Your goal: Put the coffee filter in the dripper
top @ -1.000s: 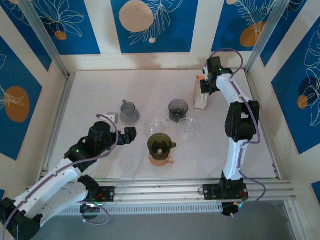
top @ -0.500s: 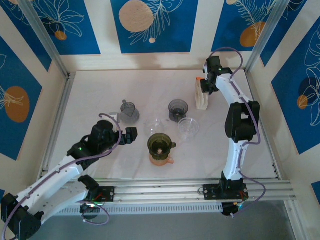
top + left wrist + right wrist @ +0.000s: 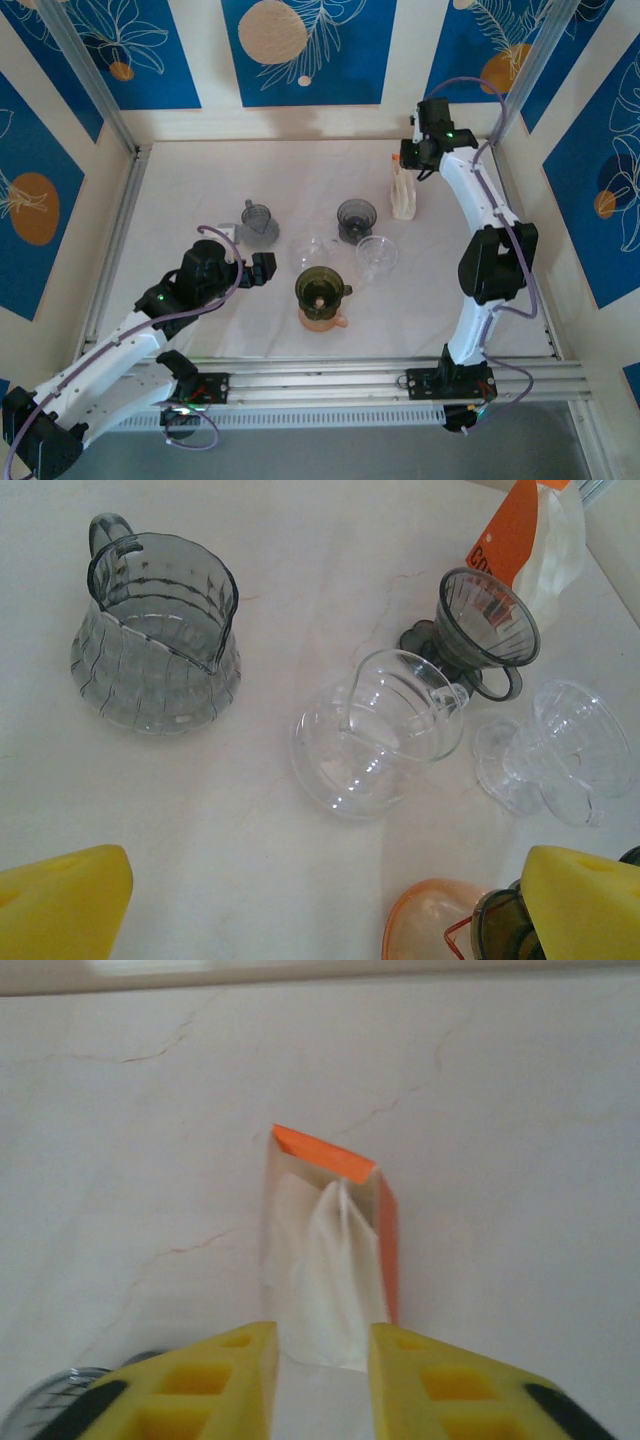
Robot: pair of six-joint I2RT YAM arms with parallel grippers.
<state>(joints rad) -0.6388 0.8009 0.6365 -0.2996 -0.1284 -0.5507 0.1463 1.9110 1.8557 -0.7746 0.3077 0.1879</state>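
- Blue leaf-printed panels wall in a pale marbled table (image 3: 200, 180) on three sides, and the glassware is clustered near its middle
- By my reading the task is at its very start: the dark dripper (image 3: 356, 218), the clear dripper (image 3: 377, 255) and the olive dripper (image 3: 322, 290) on its orange base all look bare of paper
- I cannot tell which of the three is meant to take the filter
- The coffee filter (image 3: 325, 1260) is white paper showing at the open mouth of the orange-topped filter pack (image 3: 403, 193), which stands upright toward the far right of the table, behind and to the right of the dark dripper and apart from it
- The right gripper (image 3: 322, 1345) has its yellow jaws only a narrow way apart, with the near edge of the paper lying at the gap; I cannot tell whether they are pinching it or only framing it
- The right arm is stretched far up the right side of the table, elbow high, with the wrist bent in toward the pack
- The left arm lies low on a diagonal from the near left corner
- The left gripper (image 3: 320, 900) is spread wide and holds nothing; it hangs over bare table on the near side of the grey ribbed jug (image 3: 155, 640) and the clear jug (image 3: 375, 730)
- What looks left to do is all of it: draw one filter free of the pack, carry it across to a dripper and seat it in the cone
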